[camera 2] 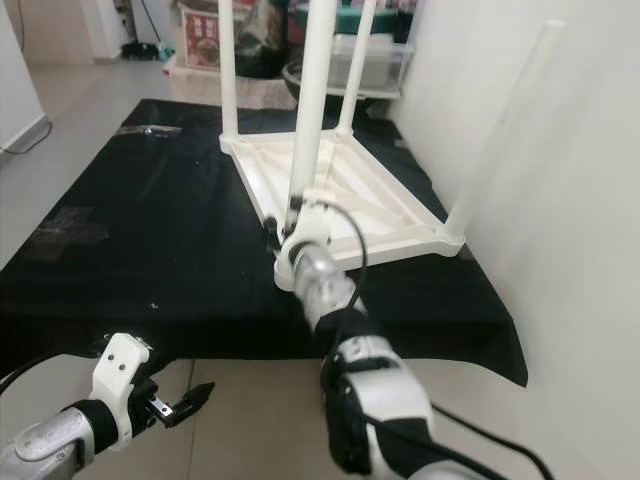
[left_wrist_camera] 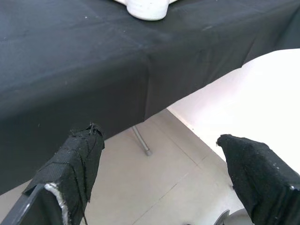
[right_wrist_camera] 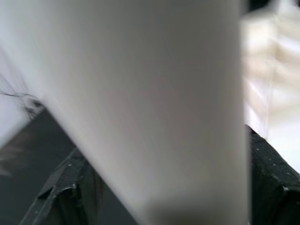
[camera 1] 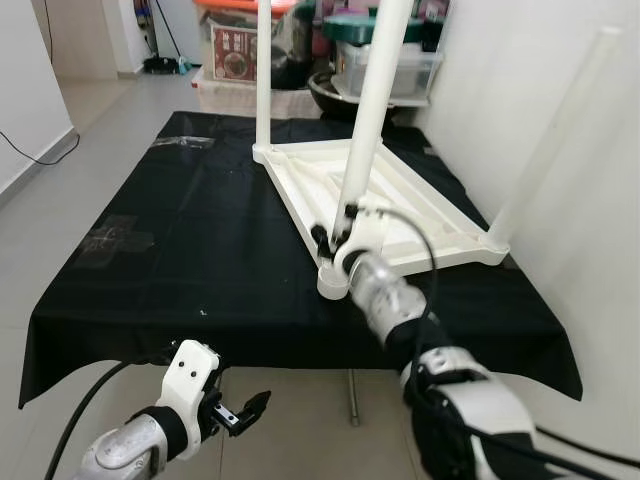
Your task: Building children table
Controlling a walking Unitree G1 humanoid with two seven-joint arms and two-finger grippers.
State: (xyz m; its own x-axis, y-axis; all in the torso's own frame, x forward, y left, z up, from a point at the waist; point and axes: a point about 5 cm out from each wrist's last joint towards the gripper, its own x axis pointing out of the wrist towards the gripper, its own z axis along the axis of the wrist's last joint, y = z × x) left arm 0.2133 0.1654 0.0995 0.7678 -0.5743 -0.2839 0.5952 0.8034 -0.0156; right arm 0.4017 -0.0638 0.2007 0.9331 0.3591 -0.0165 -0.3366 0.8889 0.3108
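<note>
Centre frame, right gripper (camera 1: 335, 232) clenched on near white table leg (camera 1: 372, 110) of upturned tabletop (camera 1: 400, 205); lower left, left gripper (camera 1: 243, 411) spread, empty.

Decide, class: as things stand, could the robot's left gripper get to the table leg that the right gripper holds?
Probably not from there. The left gripper hangs open below the black cloth's front edge, while the leg stands further back, gripped by the right gripper.

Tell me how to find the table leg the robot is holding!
Look at the black cloth and the white upside-down table top lying on it. Four white legs stick up from its corners. Yours is the nearest leg, the one with the right pincer clamped around its base.
</note>
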